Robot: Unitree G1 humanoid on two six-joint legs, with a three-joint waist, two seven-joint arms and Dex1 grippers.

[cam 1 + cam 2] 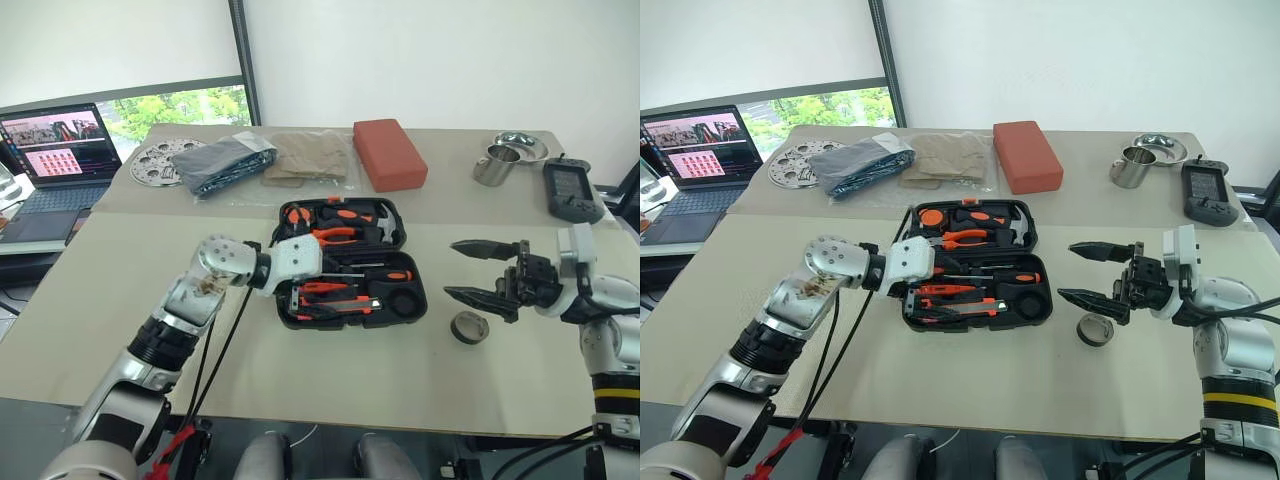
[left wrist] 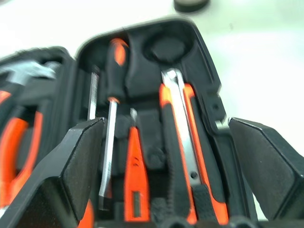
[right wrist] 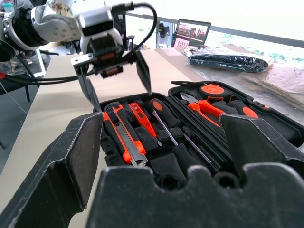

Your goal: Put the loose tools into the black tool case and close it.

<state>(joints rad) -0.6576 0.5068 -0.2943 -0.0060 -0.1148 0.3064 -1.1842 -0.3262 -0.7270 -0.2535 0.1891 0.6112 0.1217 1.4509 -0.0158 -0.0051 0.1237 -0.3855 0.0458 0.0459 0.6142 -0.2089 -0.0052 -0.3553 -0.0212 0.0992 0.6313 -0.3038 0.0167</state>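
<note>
One tool is left out: the grey tape roll (image 1: 469, 327) on the table (image 1: 120, 300), just beside the right gripper (image 1: 480, 271), whose jaws gape wide and empty. Left gripper (image 3: 116, 76) hovers over the open black tool case (image 1: 412, 306), jaws spread, holding nothing. Best lower the right gripper squarely astride the roll (its round slot looks vacant); bare table surrounds it, the near edge not far off.

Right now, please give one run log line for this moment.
case: open, tools inside | tape roll: on table beside case | left claw: open above case | right claw: open, empty

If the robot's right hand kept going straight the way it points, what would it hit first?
Probably the open black tool case: the right hand, open, points level across the table toward it. The grey tape roll lies below that line.
</note>
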